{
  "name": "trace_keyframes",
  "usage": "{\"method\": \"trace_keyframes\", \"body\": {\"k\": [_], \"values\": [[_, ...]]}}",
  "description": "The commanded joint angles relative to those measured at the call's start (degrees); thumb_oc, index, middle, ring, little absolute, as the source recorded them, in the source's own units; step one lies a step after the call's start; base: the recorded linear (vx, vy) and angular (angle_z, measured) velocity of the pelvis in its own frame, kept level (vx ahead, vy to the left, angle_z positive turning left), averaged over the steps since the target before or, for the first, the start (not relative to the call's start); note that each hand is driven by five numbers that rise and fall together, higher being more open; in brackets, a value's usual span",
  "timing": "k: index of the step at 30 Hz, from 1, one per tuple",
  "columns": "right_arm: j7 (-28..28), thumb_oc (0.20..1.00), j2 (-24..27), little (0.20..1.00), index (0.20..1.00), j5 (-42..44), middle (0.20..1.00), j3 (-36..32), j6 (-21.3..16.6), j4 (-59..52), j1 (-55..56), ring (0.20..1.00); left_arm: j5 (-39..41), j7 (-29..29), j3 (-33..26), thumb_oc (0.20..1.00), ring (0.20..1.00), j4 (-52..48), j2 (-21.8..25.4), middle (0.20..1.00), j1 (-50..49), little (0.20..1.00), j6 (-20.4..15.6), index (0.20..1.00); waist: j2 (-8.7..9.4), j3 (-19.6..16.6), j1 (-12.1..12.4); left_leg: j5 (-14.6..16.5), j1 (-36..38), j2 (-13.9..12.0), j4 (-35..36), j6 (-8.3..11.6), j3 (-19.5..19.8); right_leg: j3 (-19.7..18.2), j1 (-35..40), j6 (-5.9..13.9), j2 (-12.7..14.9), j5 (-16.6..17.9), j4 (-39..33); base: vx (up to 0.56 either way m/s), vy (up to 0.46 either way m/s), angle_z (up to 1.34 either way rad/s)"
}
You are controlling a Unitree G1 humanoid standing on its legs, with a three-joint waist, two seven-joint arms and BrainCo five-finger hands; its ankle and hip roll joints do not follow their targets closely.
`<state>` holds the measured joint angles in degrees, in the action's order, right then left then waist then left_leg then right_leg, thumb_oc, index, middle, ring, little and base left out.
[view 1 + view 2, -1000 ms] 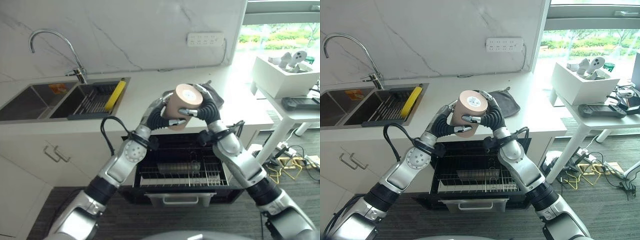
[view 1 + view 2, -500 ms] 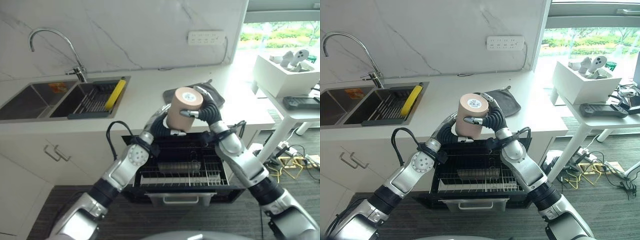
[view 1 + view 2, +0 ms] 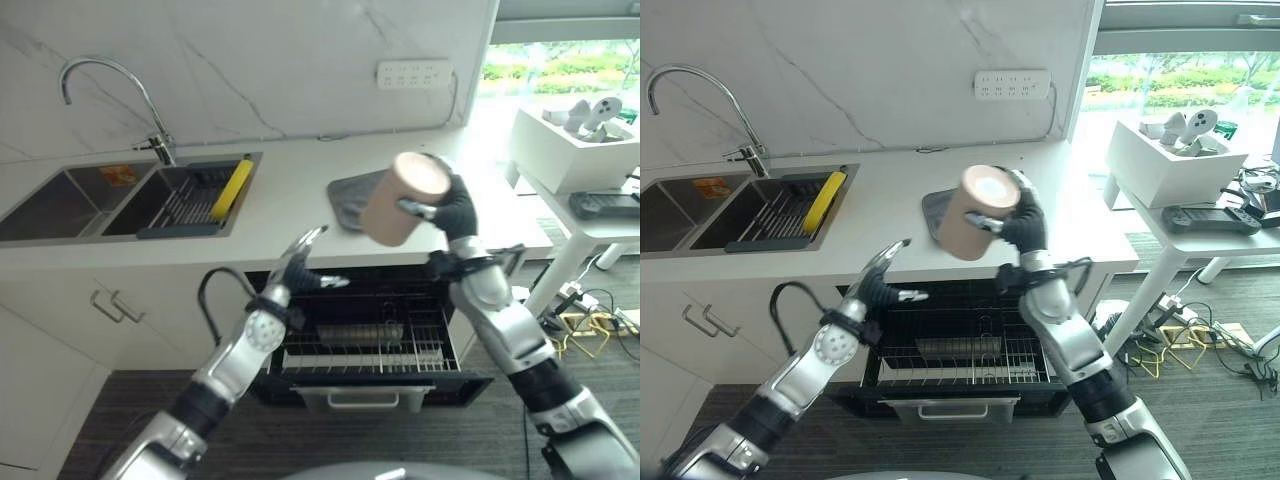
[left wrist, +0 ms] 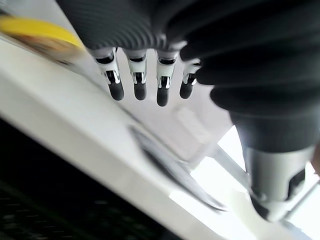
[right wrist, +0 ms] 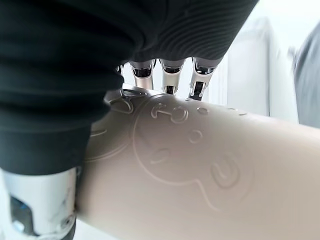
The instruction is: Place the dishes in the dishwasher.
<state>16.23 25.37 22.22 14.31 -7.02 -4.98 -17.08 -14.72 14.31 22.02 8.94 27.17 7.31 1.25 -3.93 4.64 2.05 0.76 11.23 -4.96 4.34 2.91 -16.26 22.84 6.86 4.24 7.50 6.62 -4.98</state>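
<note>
Black wire racks of the open dishwasher [image 3: 365, 345] sit nearest me, its drawer pulled out below the white counter [image 3: 280, 215]. Just above its front edge my left hand [image 3: 300, 265] hovers with fingers straight and spread, holding nothing. Higher and to the right, my right hand [image 3: 1025, 225] has its fingers and thumb curled round a beige cup [image 3: 975, 212], tilted on its side in the air over the counter's edge, above the racks. A grey mat [image 3: 350, 195] lies on the counter behind the cup. Farther left, a sink [image 3: 60, 205] holds a dark drainer [image 3: 185, 208] with a yellow item [image 3: 231, 188] on it.
</note>
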Motion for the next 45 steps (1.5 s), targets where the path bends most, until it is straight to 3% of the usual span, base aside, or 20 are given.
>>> {"method": "trace_keyframes", "body": {"k": [1, 4, 9, 12, 16, 22, 28, 33, 38, 43, 45], "values": [[-3.09, 0.200, -1.70, 0.200, 0.200, 3.16, 0.200, -2.63, -7.06, -2.13, 0.08, 0.200, -1.84, 4.58, -2.83, 1.000, 1.000, -0.59, 3.22, 1.000, 1.63, 1.000, -1.96, 1.000, 3.38, 0.93, 1.24, -1.69, -0.54, -2.85, -0.52, 1.06, 0.36, -2.71, 4.37, 4.07, 5.39, -4.24, 1.99, 0.03, -0.030, 0.02], [-4.12, 0.200, -2.04, 0.200, 0.200, 2.26, 0.200, -4.65, -9.86, -0.78, 4.89, 0.200, -2.70, 5.89, -5.83, 1.000, 1.000, -0.03, 3.51, 1.000, -2.07, 1.000, -3.45, 1.000, 3.37, 1.18, 1.00, -1.80, -0.40, -3.03, -0.20, 1.02, 0.24, -2.63, 4.28, 4.25, 5.51, -4.11, 2.00, 0.01, -0.009, 0.01], [-5.31, 0.200, -2.40, 0.200, 0.200, -0.35, 0.200, -6.65, -11.41, 1.35, 8.57, 0.200, -2.13, 6.32, -10.44, 1.000, 1.000, -0.82, 4.47, 1.000, -5.75, 1.000, -7.25, 1.000, 3.23, 1.51, 0.48, -1.91, -0.29, -3.24, -0.06, 1.24, 0.10, -2.71, 4.26, 4.40, 5.45, -3.97, 1.83, 0.04, -0.010, 0.00], [-5.77, 0.200, -2.24, 0.200, 0.200, -3.03, 0.200, -6.36, -11.33, 3.73, 9.57, 0.200, -1.09, 3.67, -12.81, 1.000, 1.000, -2.72, 4.93, 1.000, -7.61, 1.000, -13.81, 1.000, 3.23, 1.61, 0.53, -2.04, -0.34, -3.45, -0.02, 1.42, 0.21, -2.85, 4.23, 4.30, 5.36, -3.90, 1.65, 0.09, -0.012, 0.00], [-7.89, 0.200, -1.98, 0.200, 0.200, -5.60, 0.200, -5.24, -10.77, 8.01, 10.01, 0.200, -2.08, 1.43, -14.19, 1.000, 1.000, -4.89, 5.53, 1.000, -9.25, 1.000, -18.23, 1.000, 3.20, 1.79, 0.92, -2.25, -0.77, -3.68, 0.18, 1.72, 0.63, -2.67, 3.99, 4.41, 5.47, -3.58, 1.18, 0.08, -0.022, 0.00], [-9.81, 0.200, -1.93, 0.200, 0.200, -2.20, 0.200, -3.36, -10.83, 13.42, 8.63, 0.200, -4.03, -0.70, -13.56, 1.000, 1.000, -5.33, 7.25, 1.000, -8.19, 1.000, -22.02, 1.000, 3.07, 2.25, 1.35, -2.82, -1.58, -4.21, 0.59, 2.23, 0.98, -2.10, 3.37, 4.77, 5.84, -3.10, 0.66, 0.03, -0.023, 0.00], [-12.22, 0.200, 0.46, 0.200, 0.200, -7.12, 0.200, -1.39, -9.21, 19.05, 4.26, 0.200, -4.97, -4.25, -11.42, 1.000, 1.000, -7.33, 9.28, 1.000, -4.35, 1.000, -25.11, 1.000, 1.98, 3.46, 1.90, -3.28, -3.11, -4.21, 0.61, 2.47, 1.86, -1.84, 1.78, 5.32, 6.76, -2.44, 0.95, 0.00, 0.000, 0.00], [-13.62, 0.200, 1.84, 0.200, 0.200, -8.39, 0.200, -0.51, -9.48, 22.49, 3.12, 0.200, -5.02, -6.70, -10.54, 1.000, 1.000, -8.21, 9.70, 1.000, -2.95, 1.000, -25.61, 1.000, 1.42, 4.03, 1.89, -3.46, -3.54, -4.07, 0.63, 2.46, 2.39, -2.20, 1.38, 5.49, 6.99, -2.14, 0.80, -0.02, 0.000, 0.01], [-16.22, 0.200, 1.73, 0.200, 0.200, -13.40, 0.200, 0.58, -9.23, 24.24, 3.29, 0.200, -4.62, -13.70, -9.64, 1.000, 1.000, -9.69, 10.15, 1.000, -3.54, 1.000, -26.52, 1.000, 0.65, 4.51, 1.82, -3.59, -3.44, -3.94, 0.38, 2.54, 2.44, -2.40, 1.32, 5.64, 7.53, -2.03, 1.20, 0.03, 0.011, 0.00], [-18.56, 0.200, 3.60, 0.200, 0.200, -12.48, 0.200, 1.38, -8.19, 28.23, 2.13, 0.200, -4.90, -25.72, -7.38, 1.000, 1.000, -11.52, 11.18, 1.000, -3.21, 1.000, -29.30, 1.000, -0.16, 5.48, 1.84, -3.86, -4.11, -3.68, 0.28, 2.54, 2.77, -2.46, 0.41, 5.98, 8.18, -1.60, 1.61, 0.00, 0.009, 0.00], [-19.68, 0.200, 5.44, 0.200, 0.200, -14.31, 0.200, 2.01, -9.17, 29.95, 1.05, 0.200, -3.41, -32.43, -5.17, 1.000, 1.000, -13.28, 13.60, 1.000, -1.97, 1.000, -30.10, 1.000, -1.20, 6.20, 1.43, -4.04, -4.57, -3.25, 0.18, 2.48, 2.63, -2.68, -0.30, 6.24, 8.74, -1.33, 1.92, -0.01, 0.101, -0.01]]}}
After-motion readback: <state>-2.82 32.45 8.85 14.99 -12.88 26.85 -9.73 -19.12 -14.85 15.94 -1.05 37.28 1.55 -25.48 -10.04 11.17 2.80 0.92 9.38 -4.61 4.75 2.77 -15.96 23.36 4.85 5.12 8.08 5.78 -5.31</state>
